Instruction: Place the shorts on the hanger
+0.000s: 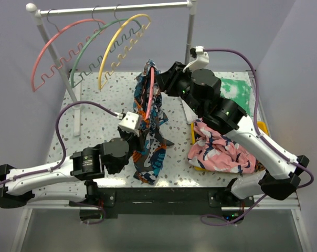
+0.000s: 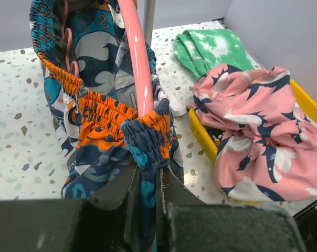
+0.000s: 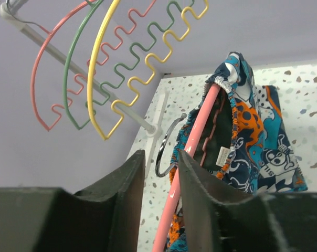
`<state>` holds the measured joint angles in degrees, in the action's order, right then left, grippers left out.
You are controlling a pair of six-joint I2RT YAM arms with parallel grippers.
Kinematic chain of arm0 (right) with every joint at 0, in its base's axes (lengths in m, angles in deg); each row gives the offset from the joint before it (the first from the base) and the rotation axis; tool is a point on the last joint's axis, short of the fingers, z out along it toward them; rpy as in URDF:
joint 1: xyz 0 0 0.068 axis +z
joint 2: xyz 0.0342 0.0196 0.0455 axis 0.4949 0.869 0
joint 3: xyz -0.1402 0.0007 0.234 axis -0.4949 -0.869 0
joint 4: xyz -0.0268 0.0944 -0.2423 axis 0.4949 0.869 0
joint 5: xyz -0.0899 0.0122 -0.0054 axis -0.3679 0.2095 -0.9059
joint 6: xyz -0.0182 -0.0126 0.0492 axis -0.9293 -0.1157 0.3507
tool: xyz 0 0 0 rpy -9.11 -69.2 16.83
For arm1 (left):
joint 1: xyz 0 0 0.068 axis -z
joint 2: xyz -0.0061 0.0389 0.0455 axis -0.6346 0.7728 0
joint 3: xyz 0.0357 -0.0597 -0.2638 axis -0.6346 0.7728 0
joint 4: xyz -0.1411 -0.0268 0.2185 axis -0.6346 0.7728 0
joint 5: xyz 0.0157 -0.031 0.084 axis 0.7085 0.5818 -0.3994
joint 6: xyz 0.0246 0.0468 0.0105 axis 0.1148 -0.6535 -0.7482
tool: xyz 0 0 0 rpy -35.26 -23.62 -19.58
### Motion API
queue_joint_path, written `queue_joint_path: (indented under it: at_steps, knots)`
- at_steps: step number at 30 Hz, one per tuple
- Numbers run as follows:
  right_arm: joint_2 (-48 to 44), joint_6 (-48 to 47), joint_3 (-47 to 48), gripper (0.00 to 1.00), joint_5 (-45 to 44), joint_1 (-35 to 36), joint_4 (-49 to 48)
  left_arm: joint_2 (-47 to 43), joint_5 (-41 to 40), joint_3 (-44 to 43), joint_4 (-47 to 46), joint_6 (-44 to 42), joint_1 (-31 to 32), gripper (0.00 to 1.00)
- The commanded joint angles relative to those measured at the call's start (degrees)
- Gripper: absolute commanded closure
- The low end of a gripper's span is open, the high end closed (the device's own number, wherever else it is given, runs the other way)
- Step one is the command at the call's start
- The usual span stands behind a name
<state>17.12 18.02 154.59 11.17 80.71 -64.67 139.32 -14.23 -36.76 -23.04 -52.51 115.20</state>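
left claw: pinching shorts waistband | hanger: seemingly between right claw fingers

Lab: terrazzo table, bolted arms

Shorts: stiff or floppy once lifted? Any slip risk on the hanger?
Probably floppy: the shorts droop in folds around the hanger. Likely light, since the left tool holds them by a pinch of waistband. That gathered elastic may contract and slide if released.
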Motion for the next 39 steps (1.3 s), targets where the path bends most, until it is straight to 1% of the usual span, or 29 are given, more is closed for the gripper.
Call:
queue_joint_path:
  at_steps: [1,3,4,5,7,8,12,14,18,19,21,22,24,25,27,28,31,34,39]
  knots:
    - [-2.03,-5.29,-0.2,0.59,1.55,0.11,-1.88,-0.84,-0.74,0.99,-14.26,2.34,-0.31,1.0]
    - [-2.55,-6.34,-0.11,0.52,1.73,0.1,-1.62,-0.4,-1.34,1.08,-15.85,3.48,-0.31,1.0]
    - [-2.82,-6.78,-0.2,0.49,2.26,0.11,-1.7,0.04,-1.18,1.08,-18.29,2.97,-0.31,1.0]
    - [-3.08,-7.66,-0.46,0.42,2.7,0.11,-1.97,0.48,-1.17,0.82,-19.18,2.96,-0.31,1.0]
    - [-3.78,-8.45,-0.38,0.36,3.4,0.02,-1.71,1.97,-1.35,0.29,-20.51,2.96,-0.31,1.0]
    - [-4.13,-9.32,-0.38,0.28,3.93,0.02,-1.7,2.41,-1.44,-0.41,-20.51,3.13,-0.4,1.0]
    - [-6.51,-11.53,-1.6,0.13,5.69,0.02,-2.76,4.17,-1.0,-1.47,-22.53,3.13,-1.1,1.0]
    - [-7.83,-12.84,-2.39,0.09,7.35,0.02,-3.89,4.87,-0.12,-1.9,-23.41,3.31,-1.98,1.0]
    - [-10.46,-12.85,-3.8,0.07,7.54,0.1,-4.78,5.93,1.11,-2.61,-24.2,3.66,-3.12,1.0]
    - [-11.25,-12.59,-4.41,0.06,7.01,0.02,-5.04,6.28,1.89,-2.87,-24.81,3.58,-4.26,1.0]
    - [-14.06,-12.32,-6.87,0.05,4.57,0.1,-5.13,7.07,5.66,-3.66,-25.26,3.92,-6.1,1.0]
    - [-15.29,-12.24,-9.32,0.04,3.68,0.02,-5.04,7.51,7.16,-4.8,-25.17,4.54,-8.38,1.0]
    - [-18.98,-12.15,-12.31,0.03,1.31,0.11,-5.31,8.56,10.67,-5.94,-25.34,4.63,-10.24,1.0]
    - [-20.12,-12.32,-16.07,0.03,0.6,0.11,-5.83,9.18,11.39,-7.43,-25.78,3.24,-11.2,1.0]
    - [-24.25,-12.15,-20.22,0.03,-0.63,0.02,-6.36,10.93,11.83,-10.24,-25.7,1.74,-12.08,1.0]
    - [-25.48,-11.71,-24.24,0.03,-0.72,0.02,-6.62,11.46,12.44,-11.13,-25.61,1.38,-12.61,1.0]
    - [-30.14,-10.57,-31.19,0.03,-1.6,0.02,-5.76,13.57,13.94,-14.47,-25.78,-0.02,-14.37,1.0]
    - [-33.4,-9.87,-36.3,0.03,-1.96,0.02,-4.78,15.77,17.1,-17.89,-24.83,-0.12,-17.18,1.0]
    - [-35.6,-8.11,-39.83,0.03,0.94,0.02,-2.94,18.32,24.04,-21.41,-24.82,2.16,-22.71,1.0]
